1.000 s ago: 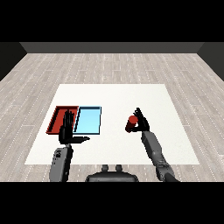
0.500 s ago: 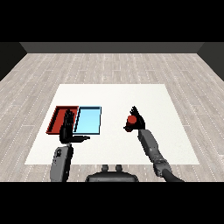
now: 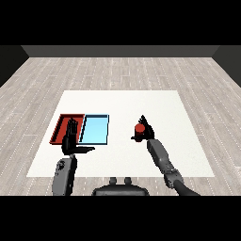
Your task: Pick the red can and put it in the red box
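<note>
A: How will the can (image 3: 140, 128) handle, do you think?

B: I'd judge it light and stiff, a small upright cylinder with smooth sides that could slip. Best taken round the middle of its wall, fingers on one side and thumb on the other, kept upright.

A: Where is it?

B: In the right half of the table (image 3: 122, 101), well apart from the red tray (image 3: 60, 128), with the blue tray (image 3: 95, 129) lying between them. Whether it stands on the table or is already lifted, I can't make out.

A: And the right hand (image 3: 147, 132)?

B: Open against the can. The fingers look straight, pointing away past its right side, with the thumb poking out at the lower left. The can is small here, so I'd only say it seems not yet held, not swear to every contact.

A: The left hand (image 3: 70, 141)?

B: It hangs over the near edge of the red tray, fingers straight and pointing away, thumb stuck out toward the blue tray. It holds nothing.

A: So the can must cross over the blue tray.

B: Yes, leftward, to reach the red one.
</note>
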Tool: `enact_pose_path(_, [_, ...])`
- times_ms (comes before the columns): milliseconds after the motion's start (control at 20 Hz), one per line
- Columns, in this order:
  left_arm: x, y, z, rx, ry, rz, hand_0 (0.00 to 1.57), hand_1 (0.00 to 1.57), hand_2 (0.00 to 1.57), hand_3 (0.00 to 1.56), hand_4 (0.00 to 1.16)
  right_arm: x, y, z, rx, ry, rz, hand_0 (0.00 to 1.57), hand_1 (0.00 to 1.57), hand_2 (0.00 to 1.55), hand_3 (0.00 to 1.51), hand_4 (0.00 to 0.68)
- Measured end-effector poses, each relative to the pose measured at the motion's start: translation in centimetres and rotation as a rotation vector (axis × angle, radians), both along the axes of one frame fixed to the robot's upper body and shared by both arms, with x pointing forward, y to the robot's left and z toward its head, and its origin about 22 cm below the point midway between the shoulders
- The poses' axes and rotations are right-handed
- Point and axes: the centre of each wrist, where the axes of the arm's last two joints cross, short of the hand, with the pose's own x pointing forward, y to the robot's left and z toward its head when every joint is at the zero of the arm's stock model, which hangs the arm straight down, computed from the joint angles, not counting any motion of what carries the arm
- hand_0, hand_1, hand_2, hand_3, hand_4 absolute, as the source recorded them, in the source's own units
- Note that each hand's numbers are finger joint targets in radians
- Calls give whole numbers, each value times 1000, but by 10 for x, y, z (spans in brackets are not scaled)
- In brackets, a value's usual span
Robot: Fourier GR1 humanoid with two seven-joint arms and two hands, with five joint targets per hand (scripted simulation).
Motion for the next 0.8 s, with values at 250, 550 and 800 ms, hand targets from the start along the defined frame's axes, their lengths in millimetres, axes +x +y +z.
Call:
enact_pose_path(250, [-3,-3,0,3,-4,8,0,0,0,0,0,3,12,-2,-52,26,-89,1462,1462,1459,1423,611])
enact_pose_path(550, [2,-4,3,-1,-7,2,0,0,0,0,0,4,16,-2,-128,36,-153,1474,1474,1450,1401,589])
enact_pose_path(800, [-3,-10,-3,2,-7,3,0,0,0,0,0,7,11,5,-156,17,-155,1467,1467,1441,1378,598])
